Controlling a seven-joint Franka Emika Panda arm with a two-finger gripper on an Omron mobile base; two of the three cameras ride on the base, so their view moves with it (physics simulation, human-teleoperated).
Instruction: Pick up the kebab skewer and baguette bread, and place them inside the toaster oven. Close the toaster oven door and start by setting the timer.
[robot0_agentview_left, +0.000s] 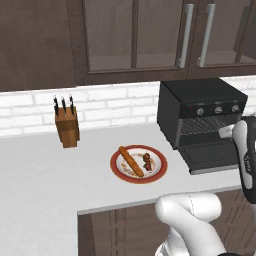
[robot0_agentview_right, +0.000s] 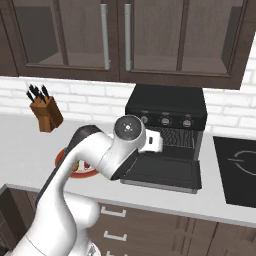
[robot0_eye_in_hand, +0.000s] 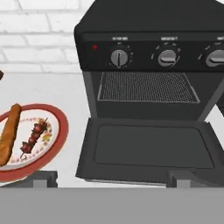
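Oven (robot0_agentview_left: 200, 107) sits at the back of the desk (robot0_agentview_left: 40, 170), against the white brick wall (robot0_agentview_left: 30, 107). Its door (robot0_eye_in_hand: 146, 148) is dropped flat, reaching out almost to the desk's front edge. Wire rack (robot0_eye_in_hand: 146, 87) inside is bare; cavity mouth is unobstructed. Three knobs (robot0_eye_in_hand: 119, 57) in a row above the opening.

Gripper (robot0_eye_in_hand: 109, 178) hovers in front of the door's near edge, tips spread wide, nothing between them. In the right base view the arm's wrist (robot0_agentview_right: 128, 129) hangs just left of the oven mouth, above the door's left side.

Plate (robot0_agentview_left: 160, 165), red-rimmed, lies on the desk just left of the door, apart from it. Baguette (robot0_agentview_left: 130, 161) lies on the plate's left half, aslant. Skewer (robot0_agentview_left: 148, 161) lies beside it on the right half, not touching the bread as far as I can tell.

Knife block (robot0_agentview_left: 67, 127) stands well left of the plate, near the wall. Wide bare desk between block and plate, and in front of both. Cabinets (robot0_agentview_left: 150, 35) with glass doors overhang the oven. A dark cooktop (robot0_agentview_right: 237, 170) lies right of the oven.
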